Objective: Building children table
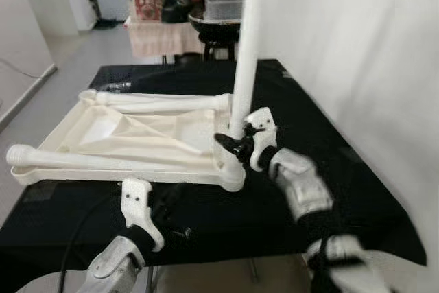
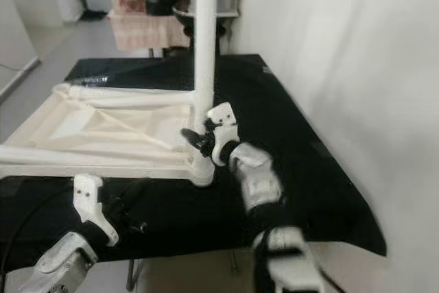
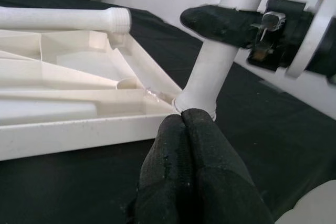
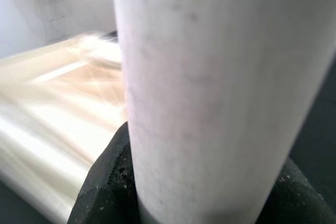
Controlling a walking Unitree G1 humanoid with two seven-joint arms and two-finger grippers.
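A white children's table top (image 1: 103, 173) lies upside down on the black table (image 1: 329, 169). One white leg (image 1: 245, 60) stands upright in its near right corner socket. My right gripper (image 1: 236, 143) is shut around the lower part of this leg; the wrist view shows its black fingers (image 4: 105, 182) wrapped around the tube (image 4: 210, 77). Three more legs lie flat, two along the far edge (image 1: 158, 101) and one along the near edge (image 1: 68, 159). My left gripper (image 3: 184, 124) is shut and empty, low over the cloth just in front of the socket (image 3: 194, 108).
A white wall (image 1: 357, 46) runs close along the right side of the table. Behind it stands a small table (image 1: 164, 36) with storage boxes and a black pan. A small shiny piece is part of my left gripper. Grey floor opens to the left.
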